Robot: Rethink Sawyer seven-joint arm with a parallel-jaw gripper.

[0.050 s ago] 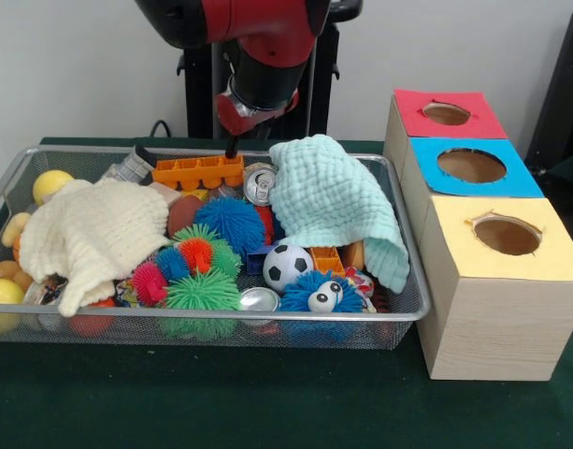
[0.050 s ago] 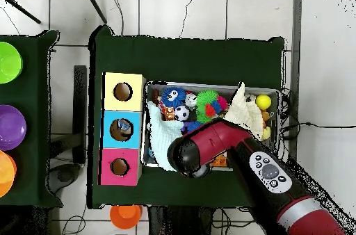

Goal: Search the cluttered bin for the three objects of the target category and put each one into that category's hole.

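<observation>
- Far left of the wire bin [image 1: 412, 313]: a yellow ball [image 1: 50, 183] at about ten o'clock, with a cream cloth [image 1: 94, 234] heaped just beside it.
- At twelve o'clock sits the orange block tray [image 1: 198, 171], long axis running left-right along the back wall, cups facing up.
- The gripper [image 1: 232, 146] comes down at a slant onto the tray's right end; whether its tips are apart or together cannot be told.
- Centre: a blue spiky ball [image 1: 229, 221], a green spiky ball [image 1: 202, 292], a soccer ball [image 1: 287, 266] and a silver can [image 1: 260, 185] crowded together.
- A mint cloth [image 1: 335, 201] drapes over the bin's right side.
- At three o'clock, outside the bin: the red hole box [image 1: 445, 114], the blue hole box [image 1: 471, 166] and the yellow hole box [image 1: 506, 236].
</observation>
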